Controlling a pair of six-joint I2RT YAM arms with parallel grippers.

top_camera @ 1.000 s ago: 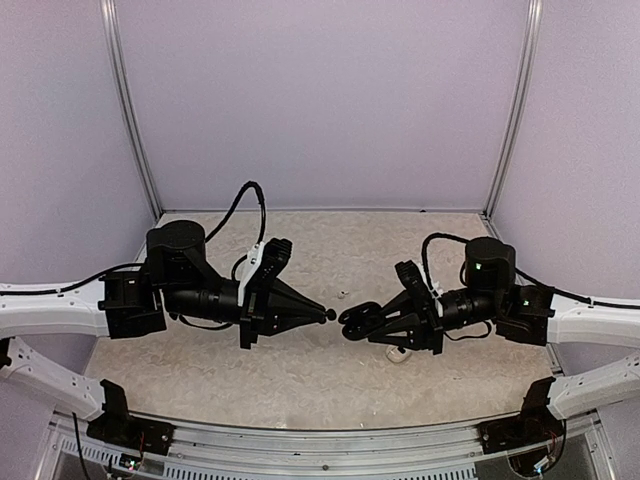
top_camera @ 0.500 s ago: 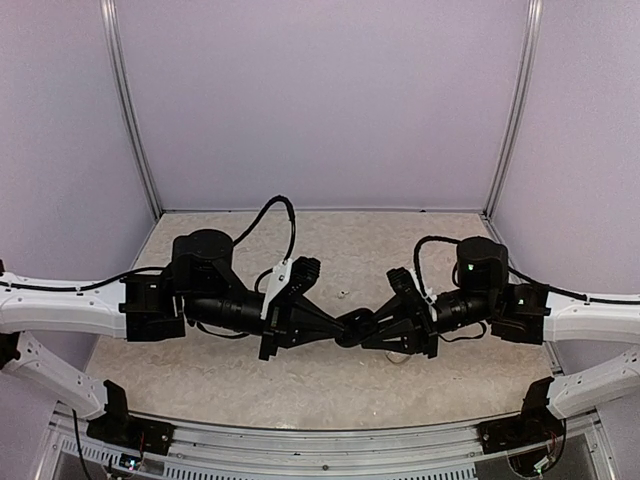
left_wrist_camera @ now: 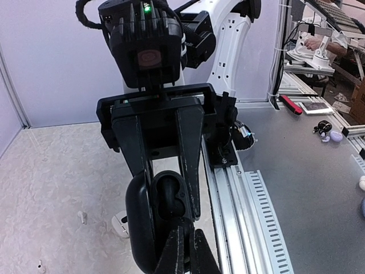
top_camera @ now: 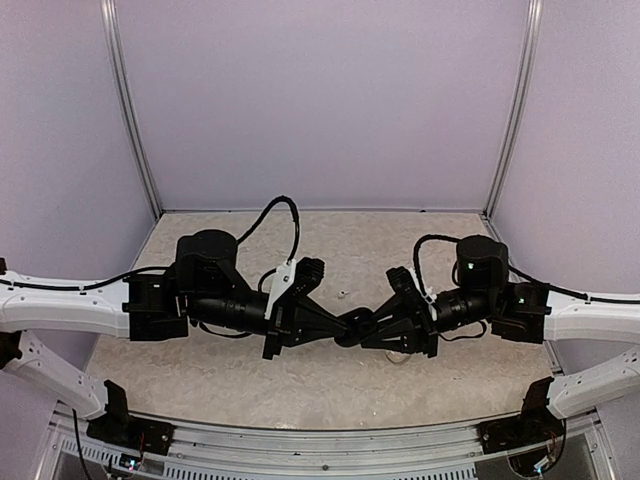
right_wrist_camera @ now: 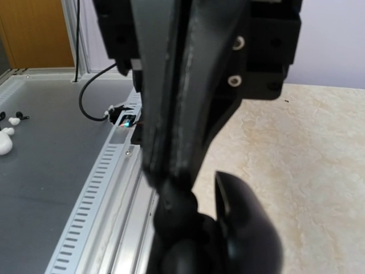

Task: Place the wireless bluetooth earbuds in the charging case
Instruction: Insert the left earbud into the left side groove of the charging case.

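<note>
- The charging case point(left_wrist_camera: 142, 240), a black oval pod, is held above the table point(top_camera: 300, 385) near its middle. It is clamped across its flanks by the right pincer point(left_wrist_camera: 171, 201), with its hollow face turned toward the left arm.
- The left pincer point(left_wrist_camera: 183, 252) is drawn almost shut, its tips at the mouth of the case.
- An earbud point(right_wrist_camera: 178, 206), a small black rounded lump, is probably pinched at those tips. The right wrist view is too close for certainty.
- The second earbud is not made out anywhere.
- The bud is judged very light, hard and smooth, and apt to squirt free. It is best pinched lightly across its widest part.
- The case is judged rigid and slick-shelled, so a firm hold on the flanks is called for.
</note>
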